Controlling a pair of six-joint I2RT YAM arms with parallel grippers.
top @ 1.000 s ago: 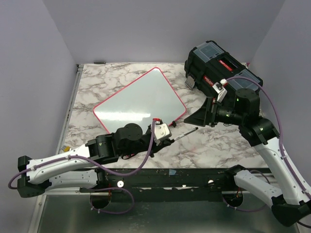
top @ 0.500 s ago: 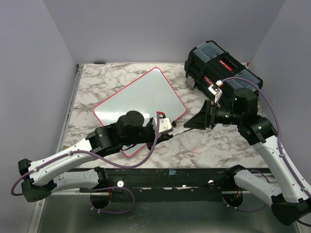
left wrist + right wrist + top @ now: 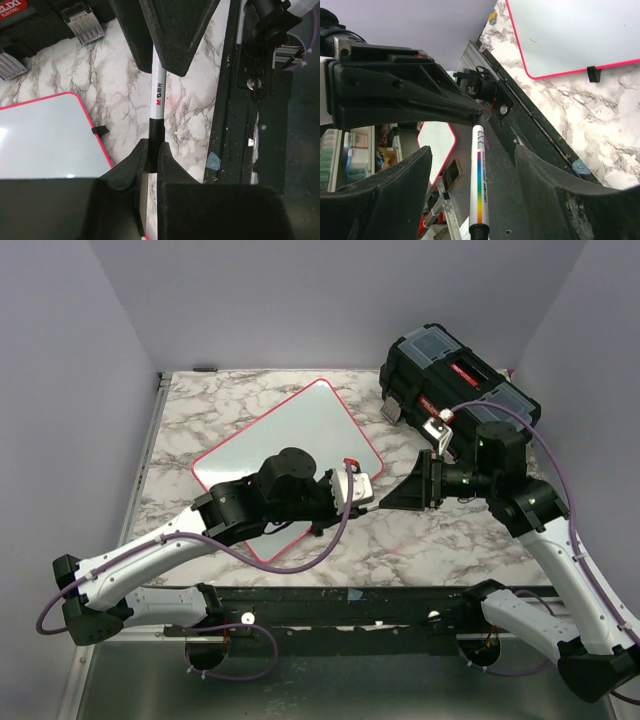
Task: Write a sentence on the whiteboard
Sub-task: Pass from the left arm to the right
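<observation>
Left gripper (image 3: pixel 154 149) pinching marker (image 3: pixel 158 90) by black end, offering it across. Right gripper (image 3: pixel 472 160) spread wide, straddling far end, likely lined up to pull cap. Whiteboard (image 3: pixel 290 435) lies flat on marble table (image 3: pixel 450 540) just beside, no writing visible.

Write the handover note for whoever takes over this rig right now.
Left gripper: shut on one black end of the marker, holding it off the table.
Right gripper: open, its fingers either side of the marker's other end with a gap on both sides.
Whiteboard: flat on the table, left of the toolbox, blank.
Done: marker picked up.
Left: the whole sentence. The likely next step is to close the right gripper on the marker; whether the cap is on cannot be told.
</observation>
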